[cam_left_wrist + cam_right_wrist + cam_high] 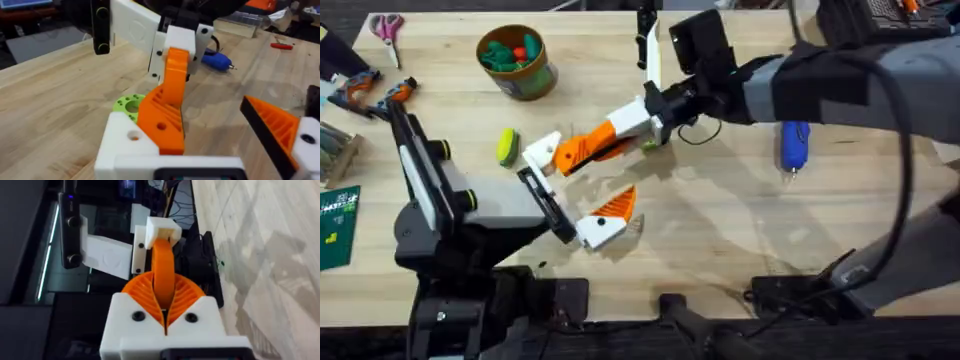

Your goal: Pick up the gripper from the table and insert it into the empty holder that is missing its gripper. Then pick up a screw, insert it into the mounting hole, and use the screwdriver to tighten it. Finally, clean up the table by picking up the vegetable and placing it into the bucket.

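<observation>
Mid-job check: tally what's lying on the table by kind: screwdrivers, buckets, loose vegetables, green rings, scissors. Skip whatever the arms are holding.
Screwdriver: 1
Bucket: 1
Loose vegetable: 1
Green ring: 1
Scissors: 1
Total: 5

Green ring (127, 105) partly behind gripper (167, 107)
</observation>
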